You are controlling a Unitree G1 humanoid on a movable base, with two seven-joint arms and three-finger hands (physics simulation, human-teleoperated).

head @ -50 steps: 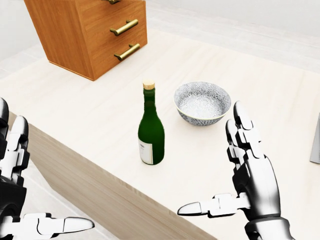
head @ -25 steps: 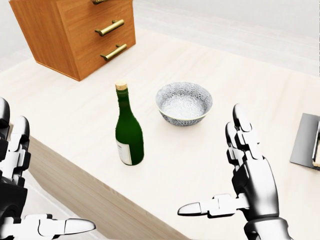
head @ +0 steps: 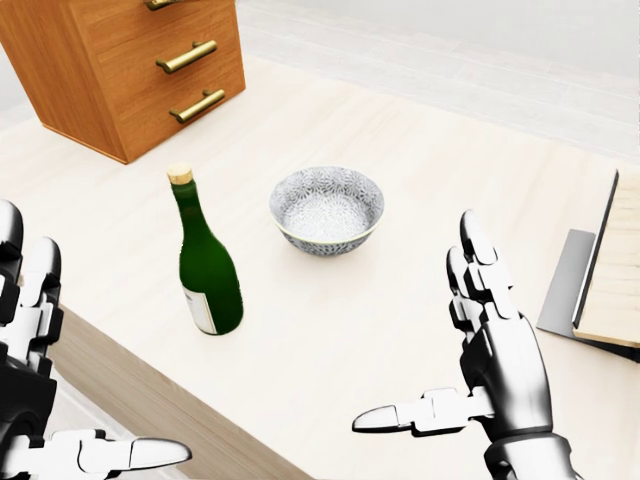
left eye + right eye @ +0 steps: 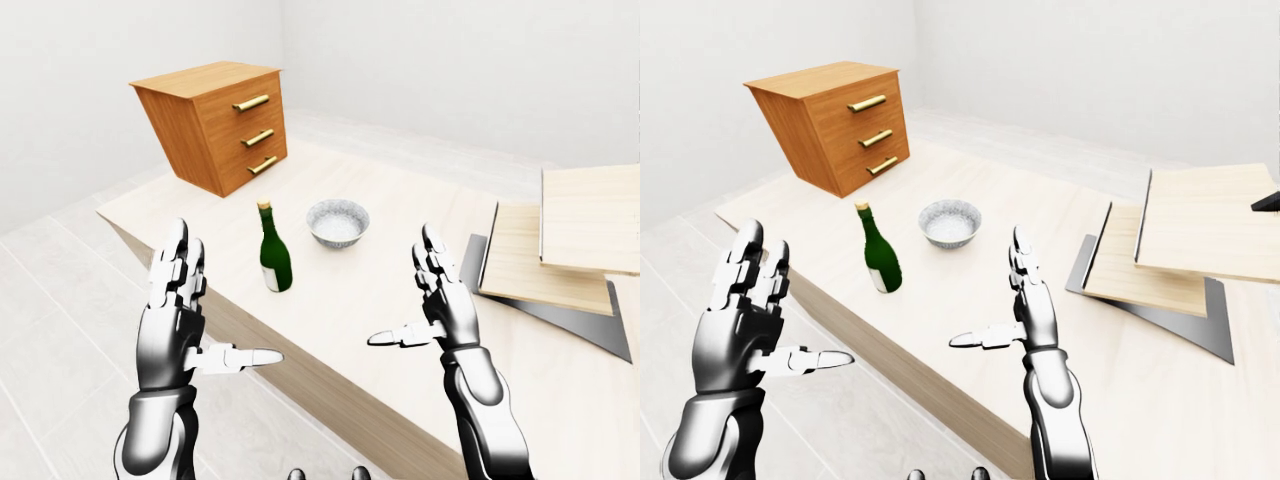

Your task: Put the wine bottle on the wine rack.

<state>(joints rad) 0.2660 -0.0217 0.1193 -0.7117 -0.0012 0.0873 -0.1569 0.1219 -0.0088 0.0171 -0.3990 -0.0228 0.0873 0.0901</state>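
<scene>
Bottle (image 3: 207, 274) upright on worktop (image 3: 420, 180), left of bowl (image 3: 326, 209) | both hands (image 3: 495, 372) spread open, empty | we should wrap fingers low round its body, keeping it vertical.

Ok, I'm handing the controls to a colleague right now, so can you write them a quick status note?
Left hand: open, empty, hanging off the table's near edge.
Right hand: open, empty, above the pale wooden table.
Green glass wine bottle with cork: upright, untouched, left of the patterned ceramic bowl.
Slanted light-wood wine rack: at the right, holding nothing.
Done: nothing.
Left: grasp the bottle, carry it to the rack.
</scene>
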